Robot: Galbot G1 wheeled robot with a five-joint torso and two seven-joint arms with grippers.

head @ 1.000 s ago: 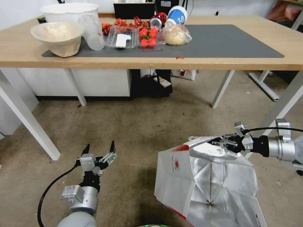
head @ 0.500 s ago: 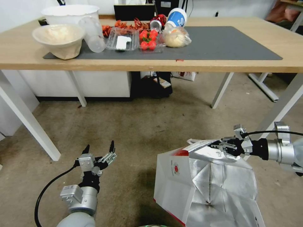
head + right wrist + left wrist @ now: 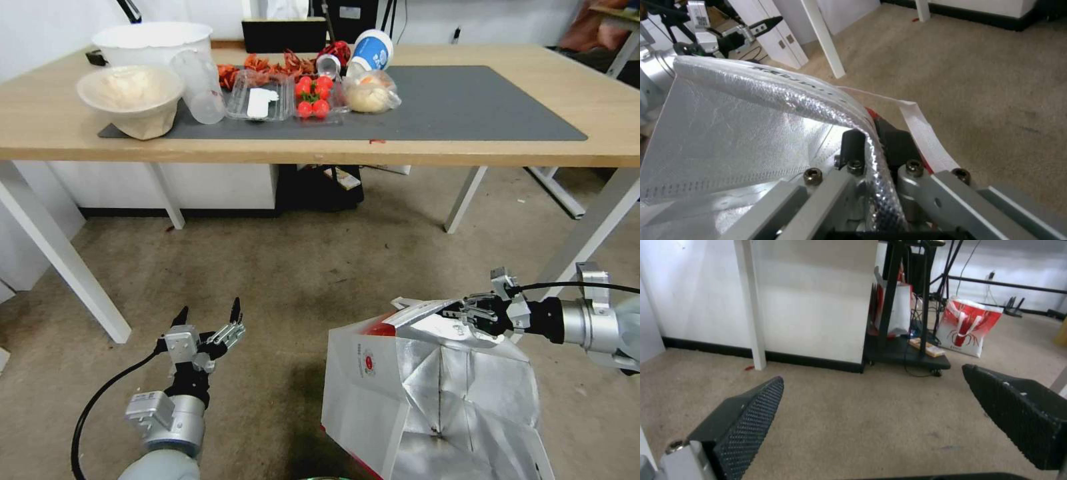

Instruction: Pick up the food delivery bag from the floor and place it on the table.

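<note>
The food delivery bag [image 3: 373,380], white with red edges and a silver foil lining [image 3: 738,133], hangs tilted over the floor [image 3: 300,267] at the lower right of the head view. Its base runs past the bottom of that view. My right gripper [image 3: 467,312] is shut on the bag's top rim; in the right wrist view its fingers [image 3: 853,143] pinch the foil edge, and a white strap [image 3: 925,133] hangs beside them. My left gripper [image 3: 208,317] stands open and holds nothing, low over the carpet to the left of the bag, pads [image 3: 751,420] wide apart. The table [image 3: 467,150] stands ahead.
On the left half of the table's dark grey mat [image 3: 480,100] stand bowls [image 3: 130,90], a clear cup [image 3: 200,87], a tomato tray [image 3: 313,90] and other food. White table legs [image 3: 67,267] flank the carpet. Under the table are a black cart [image 3: 902,353] and a red-and-white bag [image 3: 969,328].
The whole head view has shifted down a little, so the camera moved. My right gripper keeps its hold on the bag's rim. The left gripper stays open in the same pose.
</note>
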